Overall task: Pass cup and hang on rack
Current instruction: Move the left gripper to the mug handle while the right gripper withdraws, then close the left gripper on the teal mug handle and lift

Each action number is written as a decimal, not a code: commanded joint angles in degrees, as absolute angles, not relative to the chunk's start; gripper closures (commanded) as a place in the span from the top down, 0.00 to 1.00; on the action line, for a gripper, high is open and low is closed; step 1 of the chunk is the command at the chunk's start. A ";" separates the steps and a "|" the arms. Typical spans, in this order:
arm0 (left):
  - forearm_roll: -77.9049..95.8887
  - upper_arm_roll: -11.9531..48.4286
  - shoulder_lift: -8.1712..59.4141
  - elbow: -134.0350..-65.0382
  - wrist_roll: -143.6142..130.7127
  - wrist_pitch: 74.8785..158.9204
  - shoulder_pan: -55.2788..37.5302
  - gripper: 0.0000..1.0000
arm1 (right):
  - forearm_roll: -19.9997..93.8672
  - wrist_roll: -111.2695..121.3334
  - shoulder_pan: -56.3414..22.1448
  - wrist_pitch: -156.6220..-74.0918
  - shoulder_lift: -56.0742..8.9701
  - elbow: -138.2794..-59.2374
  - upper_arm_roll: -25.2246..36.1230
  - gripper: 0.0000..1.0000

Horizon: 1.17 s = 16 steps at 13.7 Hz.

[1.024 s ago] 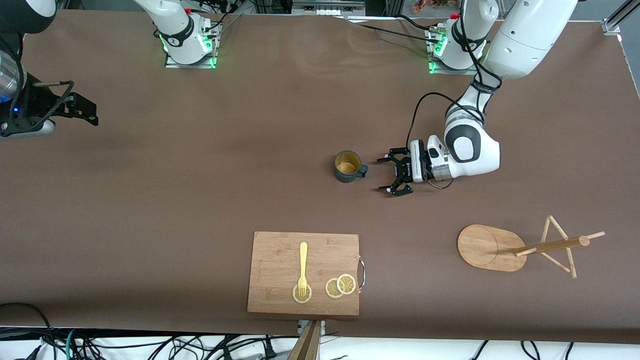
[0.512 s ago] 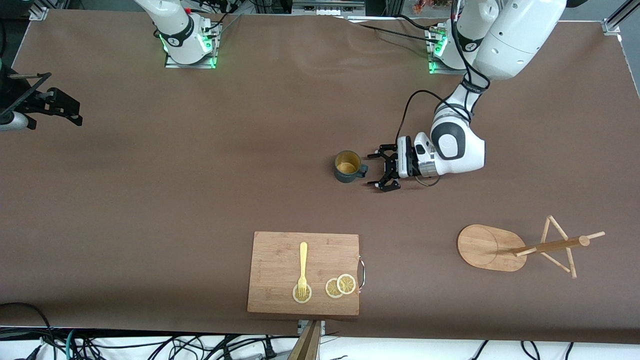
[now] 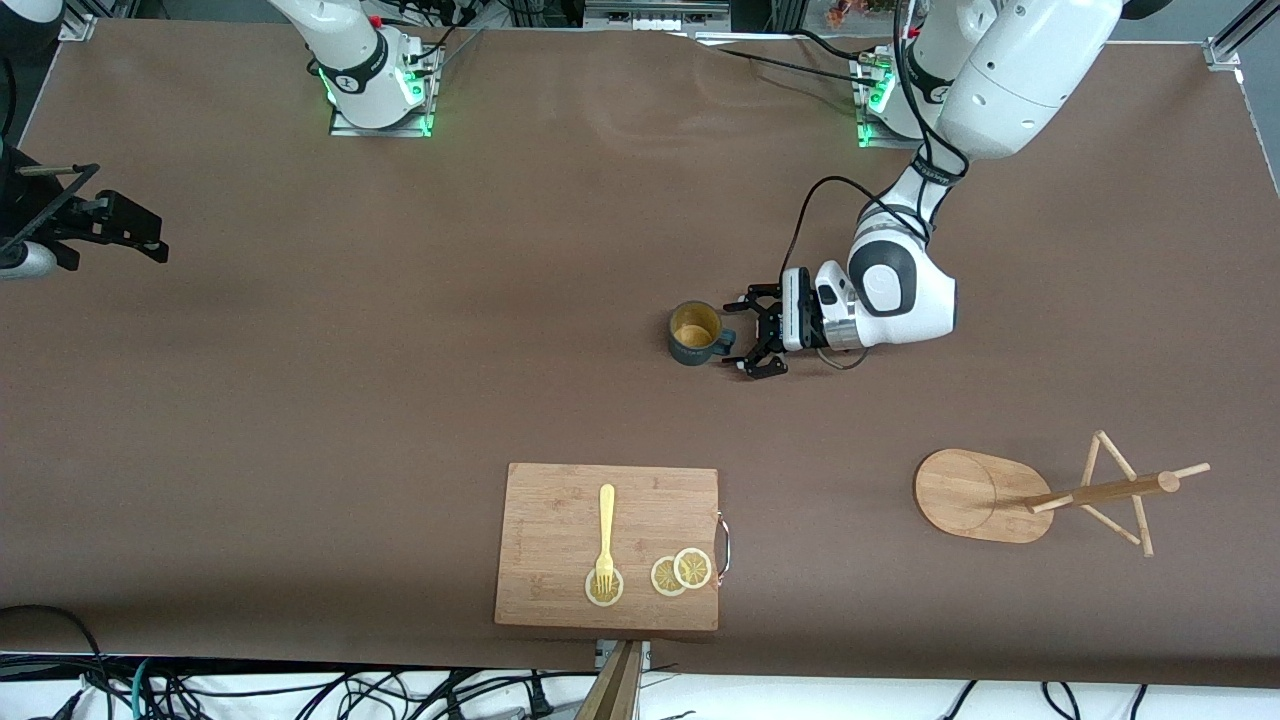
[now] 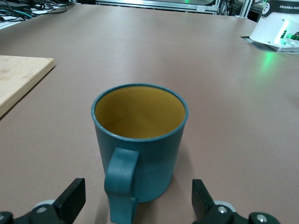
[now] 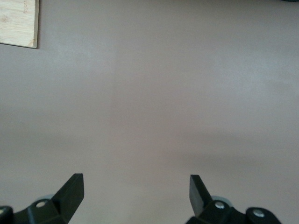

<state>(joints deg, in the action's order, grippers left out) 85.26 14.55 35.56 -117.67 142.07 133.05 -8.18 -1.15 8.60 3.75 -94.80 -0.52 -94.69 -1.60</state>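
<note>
Low, the left gripper [image 3: 748, 337] straddles the cup [image 3: 694, 333] handle, fingers spread.

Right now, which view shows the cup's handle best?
The left wrist view: the cup fills it, upright, its handle facing the open left gripper. The front view shows the handle small, from above, beside that gripper. The right wrist view shows no cup, only table and a corner of the cutting board.

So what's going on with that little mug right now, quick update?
Left gripper open, low at the cup's handle, not closed on it. Right gripper open, waiting at its end of the table. Rack free; nothing in the way.
</note>
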 commanded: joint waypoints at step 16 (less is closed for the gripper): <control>79.93 11.95 30.42 -118.48 121.17 126.49 -3.09 0.00 | -0.18 8.35 4.48 -91.14 -1.76 -92.99 -1.58 1.00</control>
<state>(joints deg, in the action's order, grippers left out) 84.72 12.04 34.23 -117.58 130.52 129.62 -5.39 -1.03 8.48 3.95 -91.79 -1.40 -94.25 -1.21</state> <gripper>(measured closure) 0.789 0.000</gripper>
